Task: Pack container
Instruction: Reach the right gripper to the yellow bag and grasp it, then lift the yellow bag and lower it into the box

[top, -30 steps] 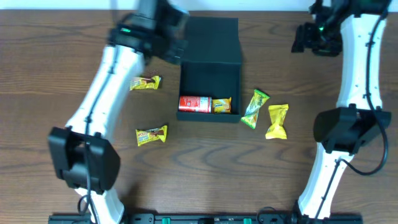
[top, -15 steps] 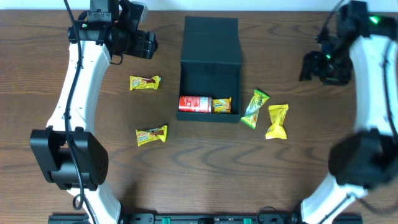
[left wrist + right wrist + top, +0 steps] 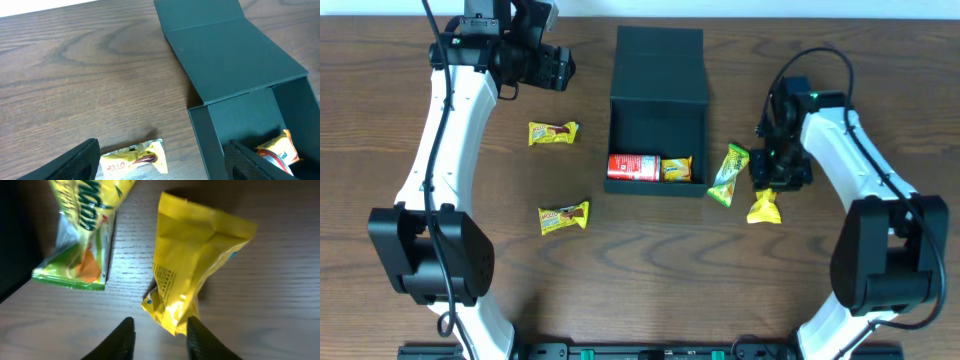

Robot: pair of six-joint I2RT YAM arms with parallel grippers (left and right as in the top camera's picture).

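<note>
The container [image 3: 658, 110] is a dark teal box standing open in the middle of the table, its lid [image 3: 660, 65] laid flat behind it. A red packet [image 3: 633, 166] and an orange-yellow packet [image 3: 676, 168] lie inside at its near wall. My right gripper [image 3: 767, 185] points down at the top end of a yellow packet [image 3: 765, 208]. In the right wrist view that packet's [image 3: 195, 265] lower corner lies between the parted jaws of this gripper [image 3: 161, 322], against the right finger [image 3: 202, 340]. My left gripper [image 3: 552, 70] hangs open, high above a yellow packet [image 3: 132, 159] left of the box.
A green packet [image 3: 729, 174] lies between the box and the yellow packet, close to my right gripper. Two yellow snack packets [image 3: 553, 133] [image 3: 563, 217] lie on the wood left of the box. The container's wall [image 3: 200, 135] is well below and to the right of my left gripper.
My right arm has swung in from the far right and come down over the yellow packet, its jaws narrowing. My left arm moved left off the container a second ago, then held still.
</note>
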